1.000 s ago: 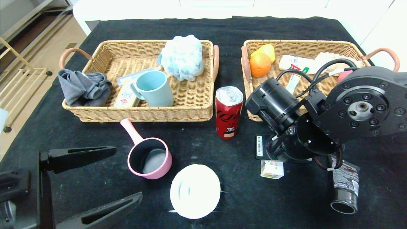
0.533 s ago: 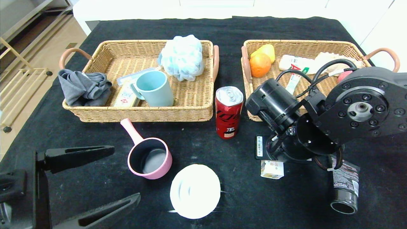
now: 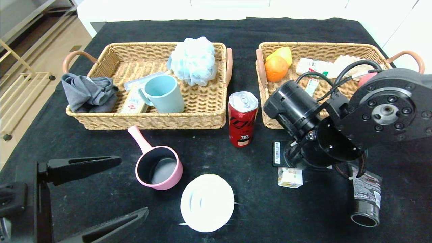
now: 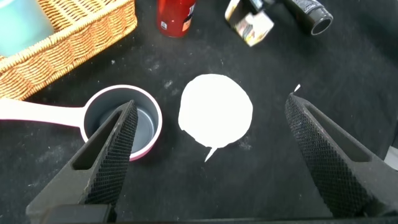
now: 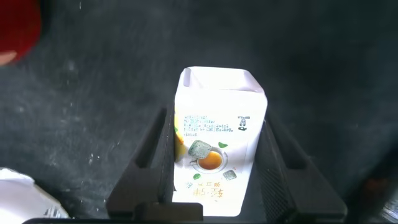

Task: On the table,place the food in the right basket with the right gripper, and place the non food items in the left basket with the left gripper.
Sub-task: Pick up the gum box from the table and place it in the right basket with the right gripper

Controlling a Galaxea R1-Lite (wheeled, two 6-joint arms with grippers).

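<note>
Our right gripper [image 5: 214, 180] is clamped on the drink carton [image 5: 214, 146], 1 finger [image 5: 146, 168] against each side, so it can be carried to the right basket [image 3: 337, 50] just behind. Our left gripper [image 4: 208, 155] hangs wide open above the white disc [image 4: 216, 112] and beside the pink pot [image 4: 134, 118], ready for non-food. The soda can [image 3: 243, 118] waits on the tabletop [image 3: 216, 30].
</note>
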